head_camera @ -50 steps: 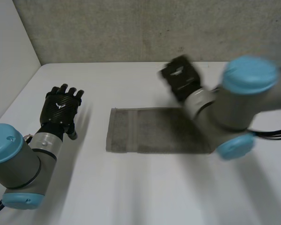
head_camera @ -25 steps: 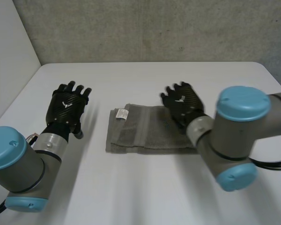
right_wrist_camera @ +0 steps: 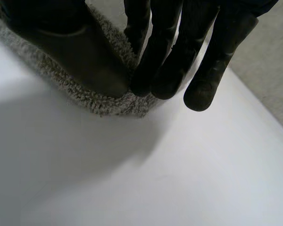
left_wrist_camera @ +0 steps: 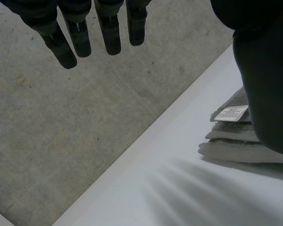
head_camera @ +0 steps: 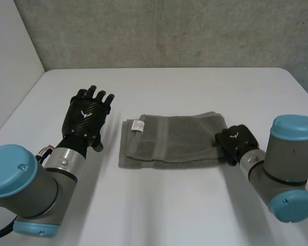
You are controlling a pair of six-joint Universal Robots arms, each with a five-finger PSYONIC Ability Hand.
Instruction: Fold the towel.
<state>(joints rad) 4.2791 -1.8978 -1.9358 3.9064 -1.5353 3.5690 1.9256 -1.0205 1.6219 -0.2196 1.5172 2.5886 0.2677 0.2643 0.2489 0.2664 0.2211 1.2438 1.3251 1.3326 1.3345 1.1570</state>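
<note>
The grey terry towel (head_camera: 169, 142) lies folded on the white table (head_camera: 159, 205); the right hand (head_camera: 236, 142) pinches its right edge; the left hand (head_camera: 86, 117) hovers spread beside it; a one-sided pull could skew the layers.

Grey arms (head_camera: 28, 192), light-blue caps (head_camera: 295, 128); left robot hand (head_camera: 85, 119) black, white emblem; right robot hand (head_camera: 236, 141) seemingly alike.
</note>
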